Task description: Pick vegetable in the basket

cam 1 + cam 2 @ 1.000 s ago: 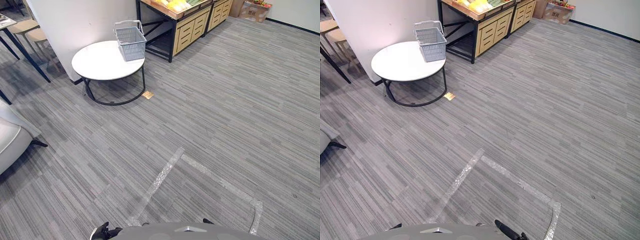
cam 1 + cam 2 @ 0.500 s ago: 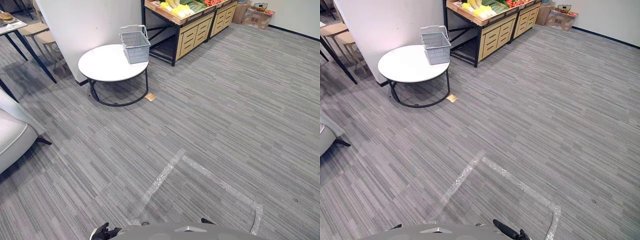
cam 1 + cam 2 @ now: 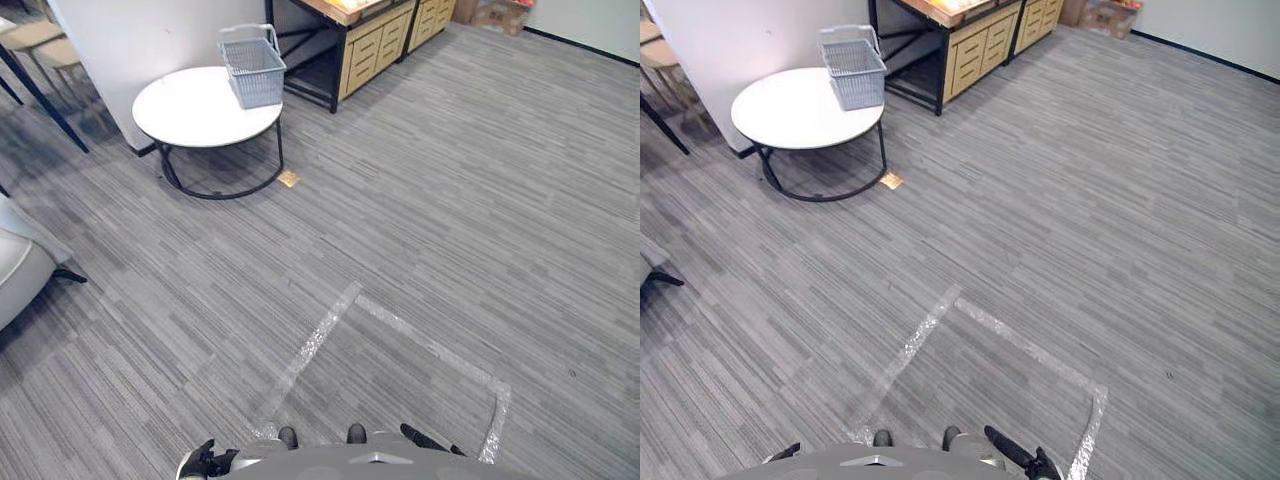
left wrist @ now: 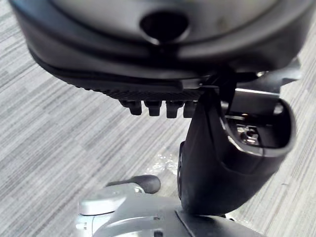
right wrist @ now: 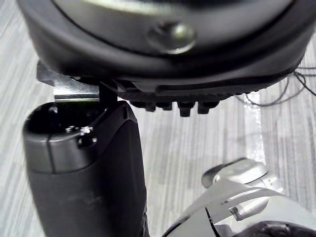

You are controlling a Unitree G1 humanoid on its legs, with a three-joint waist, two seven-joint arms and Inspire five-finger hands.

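Basket (image 3: 253,72): grey wire, handle up, upright on the far rim of a round white table (image 3: 190,115) at 11 o'clock, well apart from both hands. Wooden stand (image 3: 372,45) just past it toward 12; its top is cut off at the edge, so I cannot tell what produce it holds. Tan tag (image 3: 289,178) on the carpet beside the table leg. Chair (image 3: 18,272) at 9. Tape outline (image 3: 312,345) between robot and table. Left hand (image 4: 217,163) and right hand (image 5: 84,187) hang low, fingers relaxed, holding nothing.
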